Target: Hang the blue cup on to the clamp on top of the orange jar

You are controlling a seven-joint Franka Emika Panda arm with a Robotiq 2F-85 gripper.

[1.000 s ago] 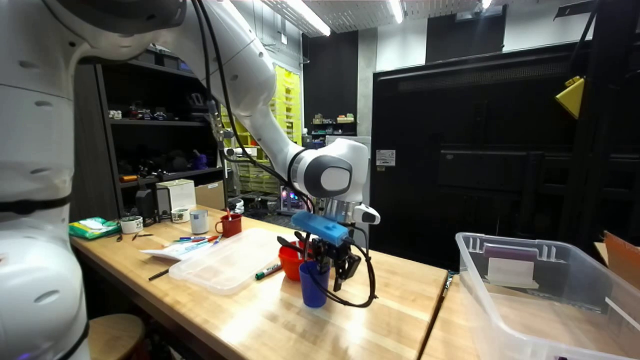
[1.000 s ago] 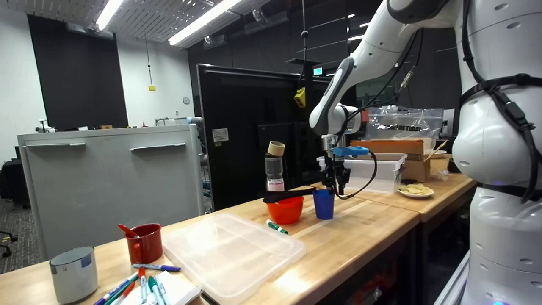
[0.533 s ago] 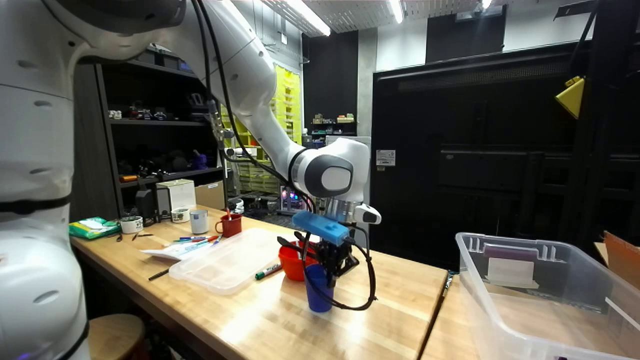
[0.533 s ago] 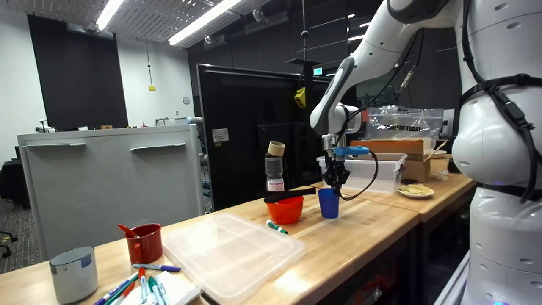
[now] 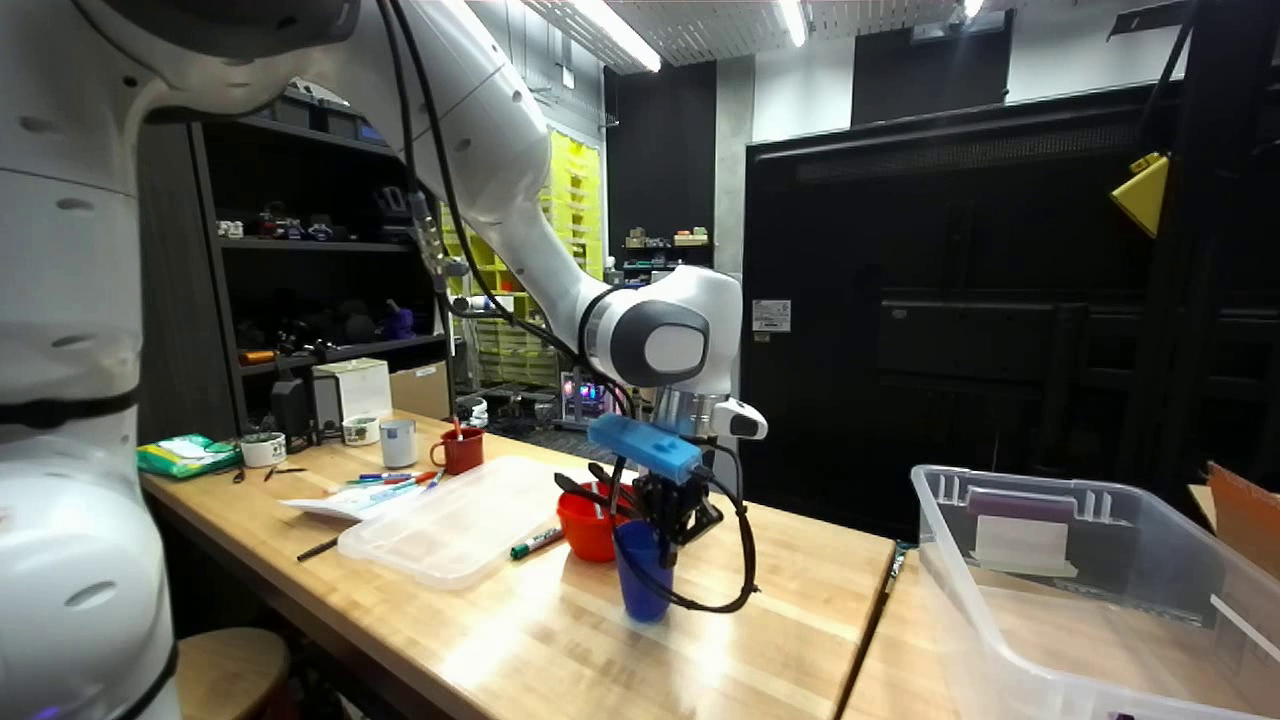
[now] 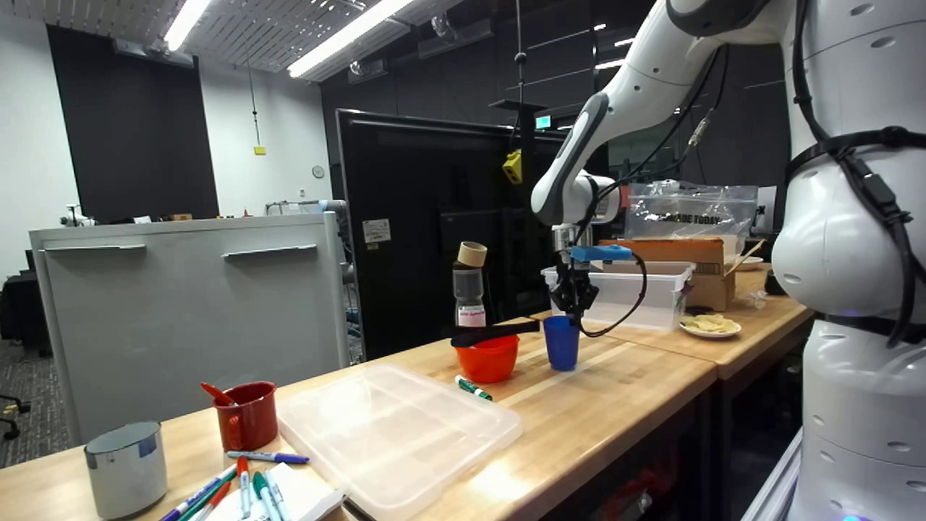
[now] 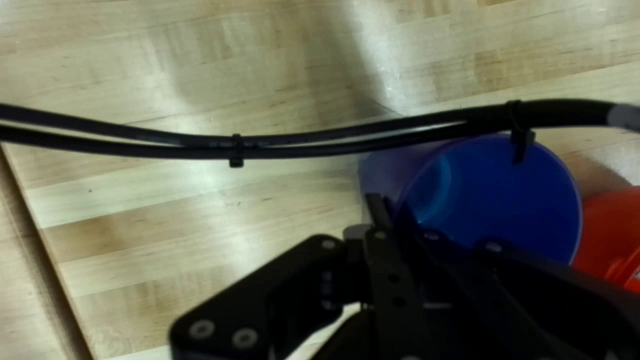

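Robot gripper point(image 7: 389, 205) w/ blue cup point(image 6: 561, 347) pinched by the rim, just beside an orange jar point(image 6: 486, 363), as seen at a wooden table point(image 6: 608, 398).

In wrist view, the fingers were closed on the cup's wall, one inside & one outside, w/ black cables point(image 7: 300, 145) running across. Cup was approx. upright, mouth up; couldn't tell if its base touched the table. Jar stood btwn the cup & a green marker point(image 5: 537, 543) in an ext. view. A black clamp-like piece point(image 6: 510, 331), exact form unclear, lay across the jar's top, one end pointing twd the cup. Nearby lay a clear flat plastic lid point(image 6: 398, 441); past it, a dark-red mug point(image 6: 253, 423) w/ a red pen point(image 6: 217, 393) in it. A clear plastic bin point(image 6: 655, 312) stood beyond the cup.
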